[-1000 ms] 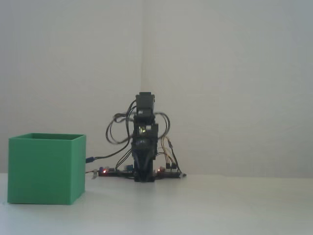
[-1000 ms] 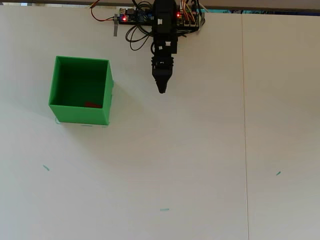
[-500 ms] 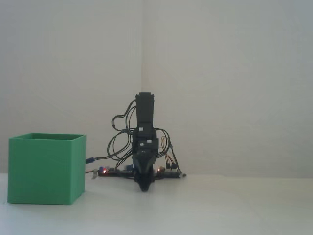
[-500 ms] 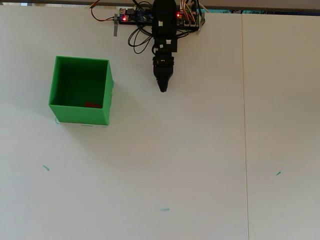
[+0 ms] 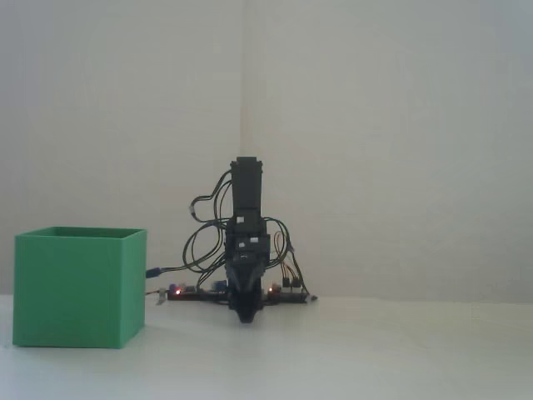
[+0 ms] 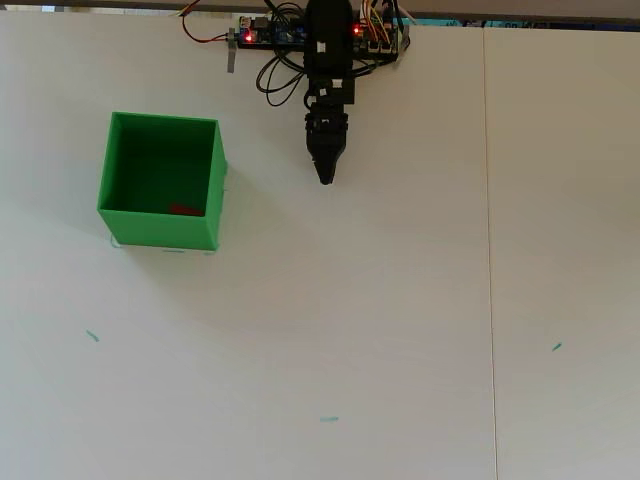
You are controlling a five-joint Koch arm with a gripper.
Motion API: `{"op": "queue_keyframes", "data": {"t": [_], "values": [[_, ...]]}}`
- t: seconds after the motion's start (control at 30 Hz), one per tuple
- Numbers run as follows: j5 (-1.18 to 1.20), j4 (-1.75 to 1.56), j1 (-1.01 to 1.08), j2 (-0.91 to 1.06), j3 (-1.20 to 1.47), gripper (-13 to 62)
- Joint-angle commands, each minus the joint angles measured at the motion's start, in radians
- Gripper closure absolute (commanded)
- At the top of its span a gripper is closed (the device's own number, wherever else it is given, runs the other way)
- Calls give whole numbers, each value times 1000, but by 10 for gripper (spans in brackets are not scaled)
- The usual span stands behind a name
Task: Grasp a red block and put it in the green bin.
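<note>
Arm unfolded and lowered; gripper (image 6: 325, 179) jaws closed, empty, off table.

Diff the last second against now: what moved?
The arm unfolded and lowered, bringing the hand down to the table near its base; since half a second ago it has hardly moved. Nothing was gripped or released. The red block stayed inside the green bin, which stayed put.

A broad, pale cream matte worktop (image 6: 330, 330) fills the overhead view, with a thin straight seam (image 6: 489, 260) running from its far edge to its near edge on the right of that view. A few tiny teal marks (image 6: 329, 419) dot the surface. In the fixed view, two plain off-white walls (image 5: 400, 125) rise behind the worktop and meet in a vertical corner (image 5: 242, 83). The light is soft and even.
</note>
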Motion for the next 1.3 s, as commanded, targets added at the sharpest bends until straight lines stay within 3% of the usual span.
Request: {"op": "queue_keyframes", "data": {"t": [0.0, 1.27], "values": [[2, 77, -2, 86, 66, 143], [2, 124, 17, 80, 66, 147]]}}
